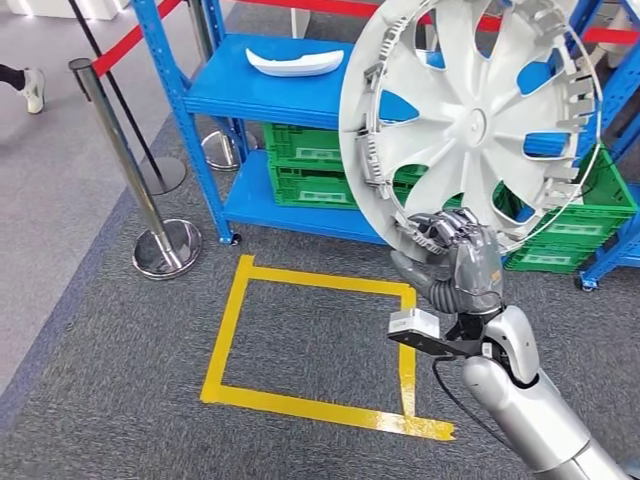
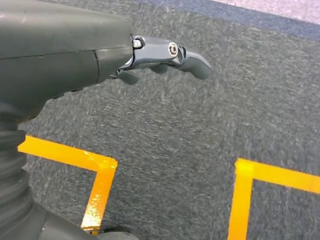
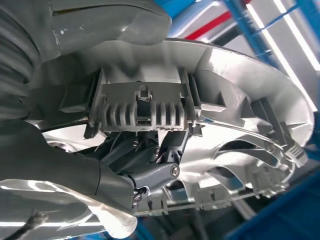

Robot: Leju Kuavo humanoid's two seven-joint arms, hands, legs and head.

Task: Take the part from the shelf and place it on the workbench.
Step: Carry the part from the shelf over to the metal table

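- A silver-white wheel cover [image 1: 468, 120], its spokes pale and glossy, is gripped by the robot's grey, dark-fingered right hand [image 1: 453, 255].
- The shelf [image 1: 256, 90] behind is bright blue; green latticed crates [image 1: 309, 165] sit on its lower level.
- A white curved part [image 1: 296, 62] lies on the blue upper level.
- Yellow tape [image 1: 302, 405] marks a rectangle on speckled dark grey carpet [image 1: 113, 380].
- Chrome posts [image 1: 121, 150] carry a red belt [image 1: 124, 45].
- The left hand [image 2: 166, 55] appears dull grey, with a metallic sheen on its fingers, though the wrist view is soft.
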